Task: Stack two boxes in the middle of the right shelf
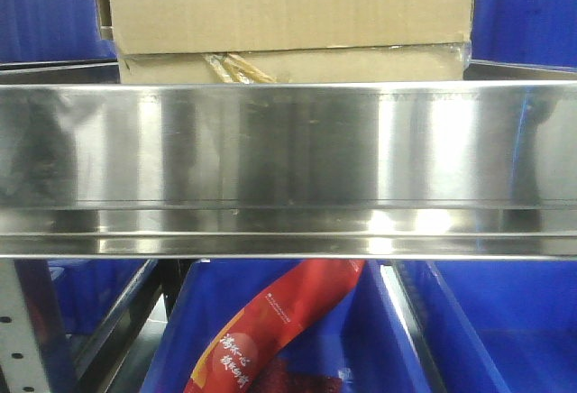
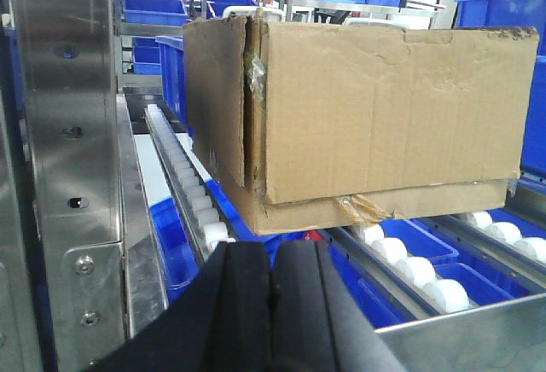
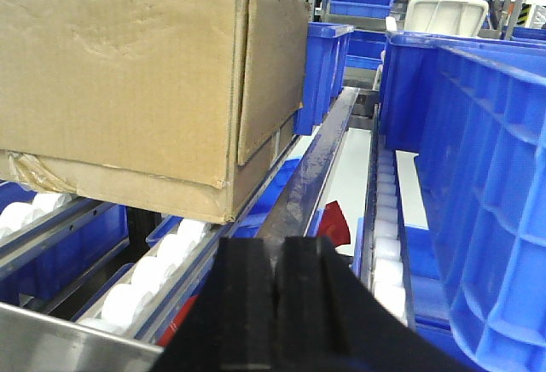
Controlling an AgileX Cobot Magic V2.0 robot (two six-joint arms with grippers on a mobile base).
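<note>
The two boxes sit stacked on the right shelf middle (image 1: 288, 150), behind its shiny steel front lip. The tall wide box (image 1: 288, 1) rests on the thin flat box (image 1: 361, 65), which shows a crumpled yellowish tape scrap (image 1: 236, 68). In the left wrist view the tall box (image 2: 384, 107) lies on the flat one (image 2: 307, 212) over white rollers (image 2: 409, 265). My left gripper (image 2: 273, 257) is shut and empty, just short of the stack's near left corner. My right gripper (image 3: 280, 252) is shut and empty too, below and right of the tall box (image 3: 119, 73) and flat box (image 3: 171, 197).
Blue plastic bins (image 3: 486, 176) stand close on the right of the stack, with more behind it (image 2: 171, 65). A steel upright (image 2: 68, 133) rises at the left. Under the shelf, blue bins hold a red printed packet (image 1: 270, 321).
</note>
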